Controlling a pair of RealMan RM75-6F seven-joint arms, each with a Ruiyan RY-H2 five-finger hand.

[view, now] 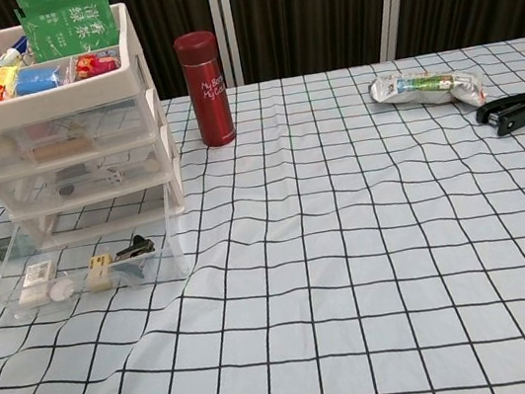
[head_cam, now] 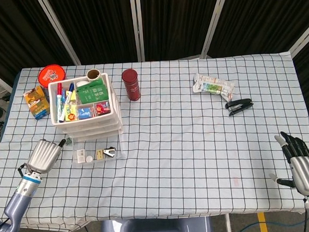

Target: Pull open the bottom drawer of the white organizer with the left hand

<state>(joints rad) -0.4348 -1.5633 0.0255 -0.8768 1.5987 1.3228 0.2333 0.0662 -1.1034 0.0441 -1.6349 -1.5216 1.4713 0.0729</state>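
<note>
The organizer [head_cam: 85, 107] is sitting upper left on the surface [head_cam: 188, 145], its bottom drawer [head_cam: 96, 151] lying pulled out before it; the left hand [head_cam: 43, 155] is resting left of the drawer.

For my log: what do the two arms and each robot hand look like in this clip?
Each robot hand is silver-grey metal with ribbed backs: the left robot hand has dark fingertips, the right robot hand black fingers. A blue band rings the left wrist above a grey-blue forearm; a small green light shows below the right wrist.

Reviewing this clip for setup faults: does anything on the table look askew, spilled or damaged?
Nothing stands out. The white organizer stands upright with its bottom drawer pulled out, contents inside. The tablecloth is slightly rippled.
</note>
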